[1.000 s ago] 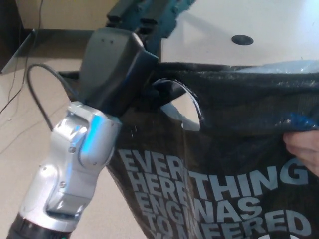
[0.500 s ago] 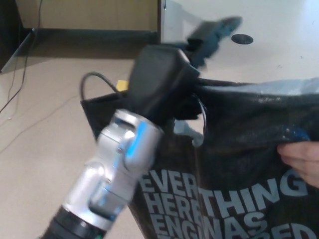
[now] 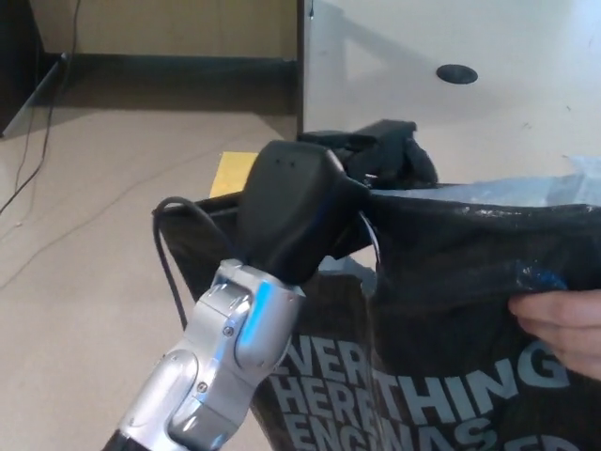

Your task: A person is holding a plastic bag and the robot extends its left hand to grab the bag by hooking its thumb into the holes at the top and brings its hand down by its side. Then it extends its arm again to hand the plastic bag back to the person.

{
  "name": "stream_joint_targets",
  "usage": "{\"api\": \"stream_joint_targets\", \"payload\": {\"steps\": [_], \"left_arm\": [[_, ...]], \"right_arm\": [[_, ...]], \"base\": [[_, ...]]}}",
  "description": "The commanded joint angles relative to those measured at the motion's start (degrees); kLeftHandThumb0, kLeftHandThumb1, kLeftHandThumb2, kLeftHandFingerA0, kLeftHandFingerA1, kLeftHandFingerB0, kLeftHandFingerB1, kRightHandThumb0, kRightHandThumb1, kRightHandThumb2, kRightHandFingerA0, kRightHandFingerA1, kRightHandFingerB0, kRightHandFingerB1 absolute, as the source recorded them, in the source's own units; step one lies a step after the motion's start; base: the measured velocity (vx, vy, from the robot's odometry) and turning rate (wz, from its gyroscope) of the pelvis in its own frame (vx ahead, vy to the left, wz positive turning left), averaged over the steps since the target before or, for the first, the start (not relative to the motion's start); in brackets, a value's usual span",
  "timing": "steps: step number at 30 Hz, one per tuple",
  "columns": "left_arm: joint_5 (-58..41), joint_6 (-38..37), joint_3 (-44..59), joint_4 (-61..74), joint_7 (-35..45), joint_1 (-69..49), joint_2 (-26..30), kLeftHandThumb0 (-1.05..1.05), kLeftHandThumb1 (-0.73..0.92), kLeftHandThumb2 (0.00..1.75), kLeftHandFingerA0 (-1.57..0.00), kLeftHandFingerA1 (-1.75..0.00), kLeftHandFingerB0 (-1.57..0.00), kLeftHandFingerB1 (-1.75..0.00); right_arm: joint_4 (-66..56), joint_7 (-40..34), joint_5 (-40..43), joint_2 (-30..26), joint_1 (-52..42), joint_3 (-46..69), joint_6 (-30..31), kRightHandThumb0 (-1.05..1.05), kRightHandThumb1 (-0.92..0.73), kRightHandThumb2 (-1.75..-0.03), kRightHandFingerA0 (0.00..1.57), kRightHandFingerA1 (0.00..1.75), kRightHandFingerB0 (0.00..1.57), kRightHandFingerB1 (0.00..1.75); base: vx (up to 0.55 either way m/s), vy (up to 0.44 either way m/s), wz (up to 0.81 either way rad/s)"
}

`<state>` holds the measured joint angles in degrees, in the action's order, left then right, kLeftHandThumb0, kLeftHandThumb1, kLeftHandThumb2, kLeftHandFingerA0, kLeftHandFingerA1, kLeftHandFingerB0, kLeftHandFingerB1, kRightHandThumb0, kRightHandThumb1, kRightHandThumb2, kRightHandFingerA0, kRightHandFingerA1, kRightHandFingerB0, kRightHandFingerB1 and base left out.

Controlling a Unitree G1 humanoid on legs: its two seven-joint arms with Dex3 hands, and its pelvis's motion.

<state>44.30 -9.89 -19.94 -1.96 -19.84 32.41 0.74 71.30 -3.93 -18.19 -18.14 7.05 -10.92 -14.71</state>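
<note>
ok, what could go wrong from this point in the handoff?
The left hand sits at the handle hole of the plastic bag, but its thumb is hidden, so the hook may be shallow and slip. The person's hand grips the bag's right side; pulling down now could tear the hole.

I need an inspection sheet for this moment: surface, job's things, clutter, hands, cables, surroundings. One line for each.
Surface: pale table at upper right, with a round dark grommet.
Job's things: black plastic bag with pale printed letters, held up at its top edge.
Clutter: flat yellow item on the floor, partly hidden.
Hands: robot's left hand at the bag's top by the handle hole; grip not clearly visible. Right hand not in view. A person's hand holds the bag's right side.
Cables: black cable looping beside the left wrist; thin wires on the floor.
Surroundings: beige floor, dark baseboard.
</note>
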Motion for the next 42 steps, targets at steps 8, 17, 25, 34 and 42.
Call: {"api": "stream_joint_targets", "payload": {"steps": [8, 17, 25, 34, 42], "left_arm": [[-1.48, -6.52, 6.72, 4.65, -7.16, -2.61, 5.64, -0.06, 0.72, 0.79, -0.86, -1.75, -0.69, -1.46], [-3.21, -8.62, 13.05, 4.22, -7.52, -3.92, 9.87, -0.16, 0.58, 0.92, -1.24, -1.43, -0.86, -1.20], [-4.18, -11.69, 16.69, 1.77, -9.19, -4.37, 13.74, -0.02, 0.64, 0.90, -0.88, -1.73, -0.67, -1.50], [-7.47, -16.08, 23.28, 4.89, -9.31, -10.76, 18.47, -0.01, 0.60, 0.92, -0.89, -1.75, -0.75, -1.46], [-10.39, -21.33, 29.95, 6.09, -10.74, -23.53, 20.90, 0.00, 0.53, 1.08, -0.95, -1.71, -0.86, -1.40]], "right_arm": [[-0.18, 0.08, 0.15, -0.21, -0.35, 0.22, 0.36, -0.35, -0.67, -0.59, 0.70, 0.44, 0.56, 0.38], [0.00, 0.37, -0.18, -0.11, -1.00, -0.21, 0.01, -0.33, -0.68, -0.61, 0.71, 0.46, 0.57, 0.40], [0.44, 0.06, -0.24, -0.02, -0.78, -0.20, 0.47, -0.32, -0.69, -0.61, 0.67, 0.44, 0.57, 0.39], [0.24, 0.53, -0.02, -0.61, 0.22, 0.16, 0.22, -0.34, -0.68, -0.59, 0.70, 0.45, 0.56, 0.38], [0.65, 0.14, -0.17, 0.20, 0.82, 0.08, 0.63, -0.33, -0.69, -0.61, 0.71, 0.46, 0.56, 0.39]], "base": [[0.00, 0.000, 0.00], [0.00, 0.000, 0.00], [0.00, 0.000, 0.00], [0.00, 0.000, 0.00], [0.00, 0.000, 0.00]]}}
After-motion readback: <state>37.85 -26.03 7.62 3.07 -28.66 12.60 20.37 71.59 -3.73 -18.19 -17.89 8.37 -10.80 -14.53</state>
